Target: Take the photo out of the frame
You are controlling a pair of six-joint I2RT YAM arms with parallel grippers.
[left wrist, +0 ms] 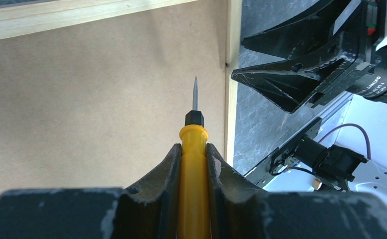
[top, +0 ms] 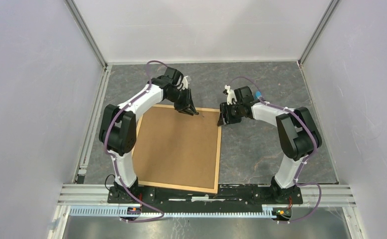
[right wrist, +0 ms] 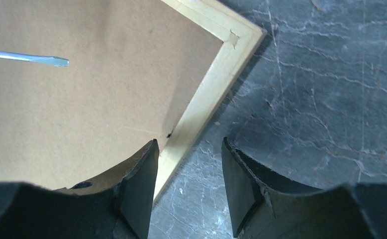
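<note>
While the left gripper [left wrist: 194, 148] clenches a screwdriver [left wrist: 194, 130] near the upper-right corner of the frame [top: 176, 149], the right gripper [right wrist: 189, 144] gapes astride its rim.

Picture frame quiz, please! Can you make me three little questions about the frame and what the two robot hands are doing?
1. True or false: the left gripper grips a yellow-handled screwdriver.
2. Which side of the frame faces up? A: the glass front. B: the plain brown back. C: a mirror.
3. Fill the gap: the right gripper, at the frame's corner, is ____ (open or shut).

Key: 1 true; 2 B; 3 open.
</note>
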